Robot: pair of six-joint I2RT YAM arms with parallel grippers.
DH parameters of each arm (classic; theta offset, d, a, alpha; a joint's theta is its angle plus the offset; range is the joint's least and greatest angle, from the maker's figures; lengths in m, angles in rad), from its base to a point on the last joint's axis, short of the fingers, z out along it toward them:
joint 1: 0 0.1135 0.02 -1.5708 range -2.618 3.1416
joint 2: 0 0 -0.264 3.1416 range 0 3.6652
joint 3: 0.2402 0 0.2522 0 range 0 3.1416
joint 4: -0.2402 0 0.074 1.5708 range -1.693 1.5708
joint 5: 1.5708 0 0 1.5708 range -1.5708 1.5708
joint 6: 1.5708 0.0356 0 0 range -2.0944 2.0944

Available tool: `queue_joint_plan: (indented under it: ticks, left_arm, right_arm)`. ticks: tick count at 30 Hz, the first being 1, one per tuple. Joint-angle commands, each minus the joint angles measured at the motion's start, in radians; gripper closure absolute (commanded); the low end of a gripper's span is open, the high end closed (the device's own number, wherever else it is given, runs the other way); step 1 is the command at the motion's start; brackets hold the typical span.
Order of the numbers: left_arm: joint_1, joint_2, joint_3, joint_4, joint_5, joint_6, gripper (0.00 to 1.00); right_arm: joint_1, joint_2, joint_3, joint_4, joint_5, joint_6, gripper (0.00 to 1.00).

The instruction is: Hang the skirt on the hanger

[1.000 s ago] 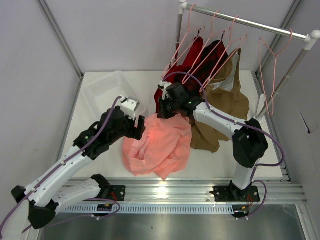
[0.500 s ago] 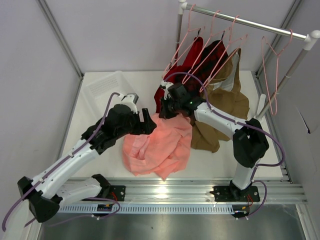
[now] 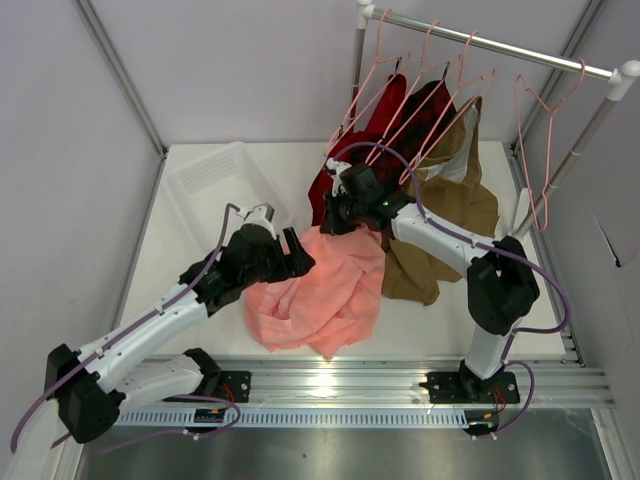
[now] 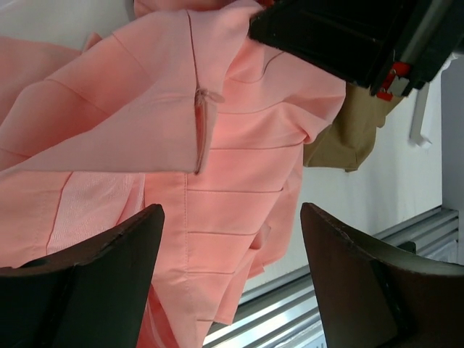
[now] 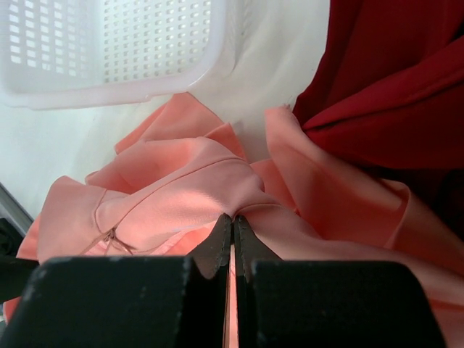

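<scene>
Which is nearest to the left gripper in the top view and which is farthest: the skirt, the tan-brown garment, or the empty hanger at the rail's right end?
Measured from the left gripper:
1. skirt: right beneath the open fingers, slightly to the right.
2. tan-brown garment: farther right, past the skirt.
3. empty hanger: far right and back, hanging on the rail.

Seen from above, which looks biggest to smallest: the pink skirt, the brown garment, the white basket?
1. Skirt and brown garment: about alike, too close to rank; the brown one hangs higher, nearer the camera.
2. Basket, partly hidden by the left arm.
</scene>
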Motion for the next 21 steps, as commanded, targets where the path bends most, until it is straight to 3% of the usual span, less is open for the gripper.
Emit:
queue_joint_plan:
  ticks: [1,13,21]
  left_arm:
    - [-0.004,0.036,0.067,0.072,-0.046,-0.012,0.19]
    - [-0.004,0.143,0.056,0.186,-0.184,0.042,0.31]
    - [-0.003,0.234,0.052,0.310,-0.215,0.108,0.58]
  right_arm:
    - [-0.004,-0.060,-0.006,0.058,-0.035,0.030,1.00]
    - [-0.004,-0.082,-0.040,0.075,-0.066,0.072,1.00]
    - [-0.004,-0.083,-0.031,0.083,-0.060,0.070,1.00]
